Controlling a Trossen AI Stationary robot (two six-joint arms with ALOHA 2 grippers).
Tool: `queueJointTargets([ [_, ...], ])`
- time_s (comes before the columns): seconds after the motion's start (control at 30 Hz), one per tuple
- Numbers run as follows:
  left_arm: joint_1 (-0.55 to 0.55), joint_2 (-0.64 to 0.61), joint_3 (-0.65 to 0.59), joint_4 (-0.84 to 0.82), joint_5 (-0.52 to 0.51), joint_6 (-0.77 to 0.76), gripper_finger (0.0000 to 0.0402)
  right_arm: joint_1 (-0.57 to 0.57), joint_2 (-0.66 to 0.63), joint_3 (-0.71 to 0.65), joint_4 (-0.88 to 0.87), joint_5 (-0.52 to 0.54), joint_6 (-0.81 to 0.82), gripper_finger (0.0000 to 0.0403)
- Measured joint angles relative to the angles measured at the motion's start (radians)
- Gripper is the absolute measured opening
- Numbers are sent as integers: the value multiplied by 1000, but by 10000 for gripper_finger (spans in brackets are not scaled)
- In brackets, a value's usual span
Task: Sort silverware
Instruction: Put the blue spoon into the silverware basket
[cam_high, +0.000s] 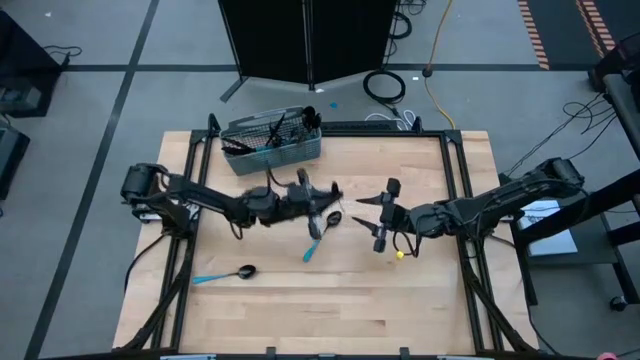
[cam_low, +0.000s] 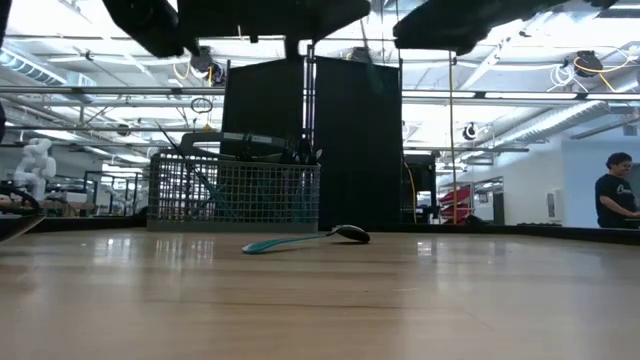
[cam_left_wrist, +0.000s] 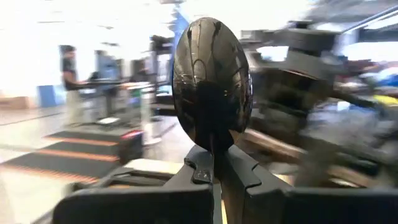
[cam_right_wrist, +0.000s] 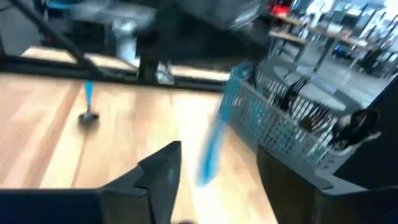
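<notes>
no writing is readable. the wire basket (cam_high: 272, 146) holds dark-headed silverware (cam_high: 300, 123). the left gripper (cam_high: 322, 197) pinches a spoon (cam_left_wrist: 211, 84); the right gripper (cam_high: 380, 215) is spread.

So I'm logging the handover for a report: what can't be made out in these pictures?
- Spoon in the left gripper: handle hidden by the fingers, left wrist view.
- Basket contents: too small in high view, blurred in right wrist view.
- Both grippers: cut off by the top edge in low view.
</notes>
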Motion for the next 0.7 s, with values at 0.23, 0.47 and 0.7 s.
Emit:
queueJointTargets([
  [0.23, 158, -107, 6, -161, -102, 28, 1, 12, -18, 0, -274, 0, 140, 241],
  [0.47, 419, -89, 16, -199, -102, -20, 0, 19, 7, -1, -354, 1, 188, 241],
  [0.7, 604, -89, 15, -217, 54, -132, 0, 19, 7, -1, -366, 2, 154, 241],
])
